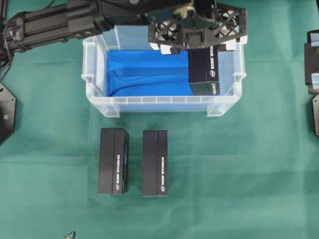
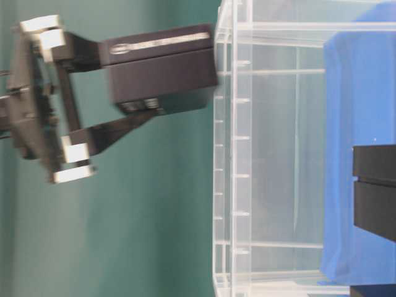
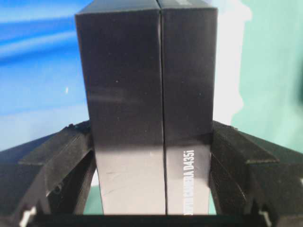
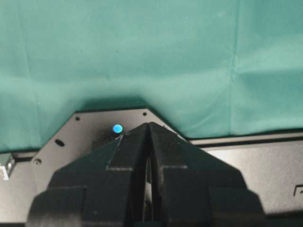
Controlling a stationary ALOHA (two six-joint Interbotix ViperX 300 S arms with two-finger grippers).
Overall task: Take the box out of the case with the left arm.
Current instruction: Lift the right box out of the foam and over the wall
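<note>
My left gripper (image 1: 198, 50) reaches in from the left over the right end of the case (image 1: 149, 102) and is shut on a black box (image 1: 208, 74). In the left wrist view the box (image 3: 147, 71) stands on end between the two black fingers (image 3: 66, 156), each pressed against one of its sides. The table-level view shows the box (image 2: 164, 68) lifted in the gripper (image 2: 133, 83), with its far end level with the clear rim of the case (image 2: 235, 154). My right gripper (image 4: 149, 127) is shut and empty over its own base plate.
Two more black boxes (image 1: 113, 160) (image 1: 155, 163) lie side by side on the green cloth in front of the case. A bright blue lining (image 1: 144, 74) covers the case floor. The right arm's base (image 1: 313, 64) sits at the right edge.
</note>
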